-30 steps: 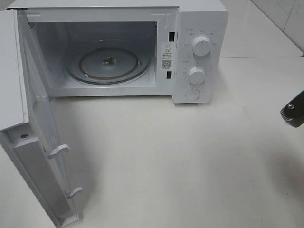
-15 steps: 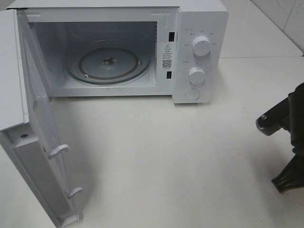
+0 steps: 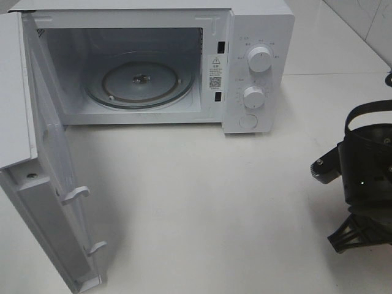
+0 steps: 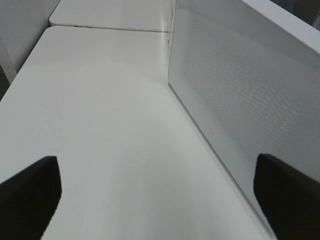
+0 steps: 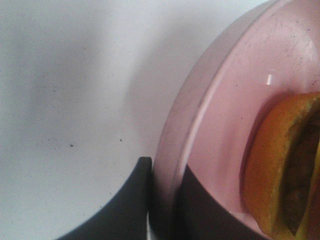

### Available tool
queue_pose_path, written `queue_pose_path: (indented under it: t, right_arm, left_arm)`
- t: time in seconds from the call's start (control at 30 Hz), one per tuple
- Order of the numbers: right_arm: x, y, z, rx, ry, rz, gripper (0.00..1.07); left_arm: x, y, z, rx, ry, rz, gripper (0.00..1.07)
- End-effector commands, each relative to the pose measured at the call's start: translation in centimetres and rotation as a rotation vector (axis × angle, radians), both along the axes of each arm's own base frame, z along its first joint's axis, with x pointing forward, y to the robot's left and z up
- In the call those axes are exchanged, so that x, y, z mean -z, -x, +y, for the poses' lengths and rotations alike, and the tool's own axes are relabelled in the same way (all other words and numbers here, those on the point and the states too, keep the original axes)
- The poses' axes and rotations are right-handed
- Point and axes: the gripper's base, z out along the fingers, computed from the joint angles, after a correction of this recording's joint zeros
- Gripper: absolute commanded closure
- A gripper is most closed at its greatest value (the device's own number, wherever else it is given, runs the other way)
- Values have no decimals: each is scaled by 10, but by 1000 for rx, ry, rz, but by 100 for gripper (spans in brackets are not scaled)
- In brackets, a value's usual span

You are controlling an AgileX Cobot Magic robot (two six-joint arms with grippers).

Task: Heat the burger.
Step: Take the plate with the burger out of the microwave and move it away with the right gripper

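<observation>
within 1 second the right gripper (image 5: 161,200) has swung in from the table's right edge – its 2 fingers pinching the rim of the pink round plate (image 5: 220,125) carrying the golden-brown burger (image 5: 282,165); left gripper (image 4: 155,200) spread; white microwave (image 3: 147,67) open

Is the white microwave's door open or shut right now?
Open: the white microwave's door is swung wide to the left, exposing the bare glass turntable inside.

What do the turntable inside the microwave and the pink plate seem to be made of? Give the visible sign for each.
Turntable: probably clear glass, since the hub shows through it. Pink plate: likely glossy plastic or glazed ceramic; its smooth rim catches a highlight, but the look leaves it open.
</observation>
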Motion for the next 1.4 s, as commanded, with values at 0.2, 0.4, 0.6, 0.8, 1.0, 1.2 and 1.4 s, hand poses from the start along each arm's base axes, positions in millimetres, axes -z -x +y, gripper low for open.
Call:
queue_pose_path:
  t: [0.2, 0.4, 0.6, 0.8, 1.0, 1.2, 1.4]
  right_arm:
    - [10, -10, -8, 18, 57, -7, 104]
    - [21, -17, -14, 43, 16, 10, 104]
    - [25, -19, -14, 36, 23, 2, 104]
    - [39, -19, -12, 18, 26, 48, 104]
    - [51, -20, -12, 24, 41, 52, 104]
    - [55, -22, -10, 33, 31, 49, 101]
    - [55, -21, -9, 30, 18, 60, 88]
  left_arm:
    - [1, 3, 0, -3, -2, -23, 7]
    - [1, 3, 0, -3, -2, -23, 7]
    - [1, 3, 0, -3, -2, -23, 7]
    - [1, 3, 0, -3, -2, -23, 7]
    - [1, 3, 0, -3, -2, -23, 7]
    - [1, 3, 0, -3, -2, -23, 7]
    - [1, 3, 0, -3, -2, -23, 7]
